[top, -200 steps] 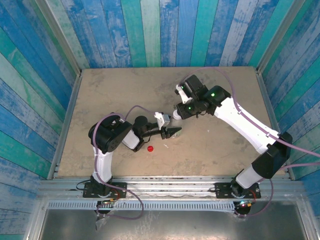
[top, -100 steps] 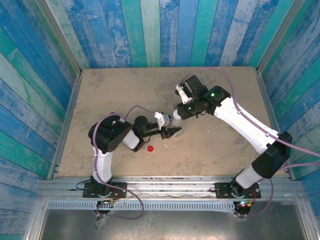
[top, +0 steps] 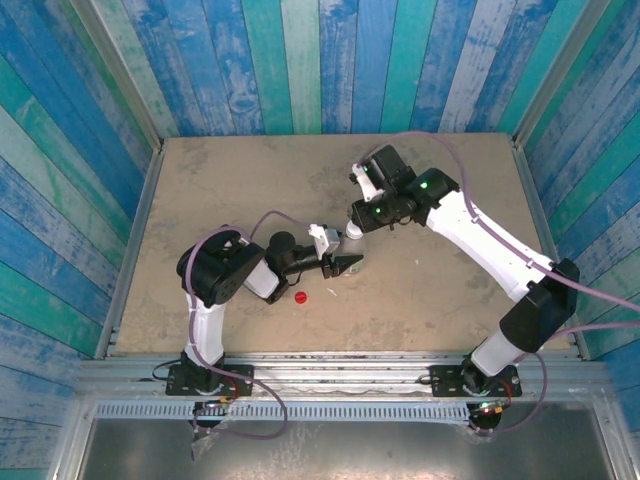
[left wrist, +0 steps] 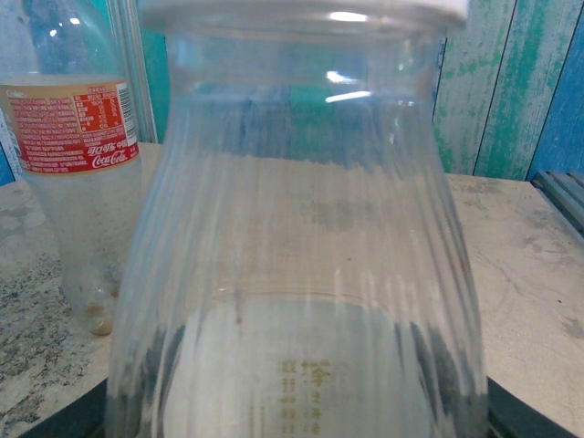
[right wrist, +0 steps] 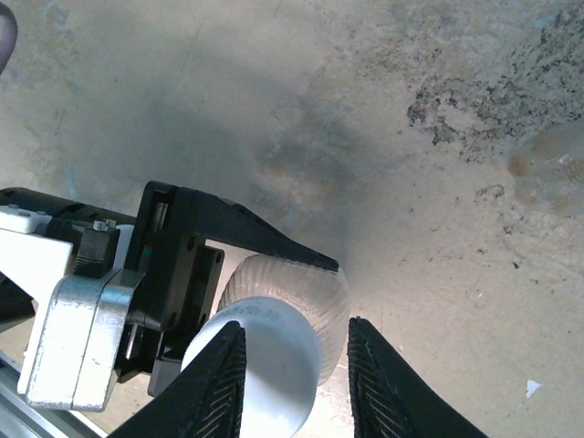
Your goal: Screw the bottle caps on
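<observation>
My left gripper (top: pixel 347 262) is shut on a clear ribbed bottle (left wrist: pixel 301 228) standing on the table, with dark fingers (left wrist: pixel 525 415) at its sides. A white cap (right wrist: pixel 274 356) sits on its neck. My right gripper (right wrist: pixel 297 324) hangs over it from above, jaws partly open. Its left finger overlaps the cap, and a strip of bottle shoulder (right wrist: pixel 333 292) shows before the right finger. The red-label bottle (left wrist: pixel 78 173) stands uncapped just behind. The red cap (top: pixel 301 297) lies loose on the table near my left forearm.
The tan table (top: pixel 230 180) is boxed in by blue and green plank walls (top: pixel 300 60). A tiny white scrap (top: pixel 418 262) lies right of the bottle. My right arm (top: pixel 480 240) spans the right half of the table.
My right wrist has shifted slightly up and to the left and turned a little over the capped bottle. The left arm, the bottle and the red cap have stayed put.
</observation>
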Tool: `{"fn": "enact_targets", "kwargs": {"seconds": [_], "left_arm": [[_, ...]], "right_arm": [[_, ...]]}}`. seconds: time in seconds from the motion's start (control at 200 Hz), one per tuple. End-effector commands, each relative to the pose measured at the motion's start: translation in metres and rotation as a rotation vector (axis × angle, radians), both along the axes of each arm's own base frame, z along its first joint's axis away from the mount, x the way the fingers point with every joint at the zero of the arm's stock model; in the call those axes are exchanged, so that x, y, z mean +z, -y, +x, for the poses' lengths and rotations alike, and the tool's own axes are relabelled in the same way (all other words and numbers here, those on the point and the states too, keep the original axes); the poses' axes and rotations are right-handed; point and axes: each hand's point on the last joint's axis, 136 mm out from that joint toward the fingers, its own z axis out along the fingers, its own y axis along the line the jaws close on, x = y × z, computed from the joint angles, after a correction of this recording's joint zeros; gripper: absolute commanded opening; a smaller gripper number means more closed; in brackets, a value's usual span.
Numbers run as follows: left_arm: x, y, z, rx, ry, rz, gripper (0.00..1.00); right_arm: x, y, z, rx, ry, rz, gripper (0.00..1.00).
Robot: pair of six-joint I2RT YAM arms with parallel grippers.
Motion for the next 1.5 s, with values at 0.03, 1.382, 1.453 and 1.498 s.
{"fn": "enact_targets", "kwargs": {"seconds": [0.03, 1.382, 1.453, 1.498], "left_arm": [[-0.043, -0.001, -0.008, -0.010, -0.132, 0.102, 0.60], [-0.038, 0.000, -0.008, -0.016, -0.132, 0.089, 0.60], [-0.035, -0.001, -0.008, -0.010, -0.131, 0.079, 0.60], [-0.034, -0.001, -0.007, -0.005, -0.136, 0.073, 0.59]], "right_arm": [[-0.005, 0.003, -0.010, 0.000, -0.028, 0.018, 0.31], [-0.022, 0.010, -0.025, 0.005, -0.084, 0.037, 0.28], [-0.026, 0.011, -0.030, 0.007, -0.102, 0.044, 0.27], [-0.026, 0.011, -0.034, 0.005, -0.114, 0.057, 0.27]]}}
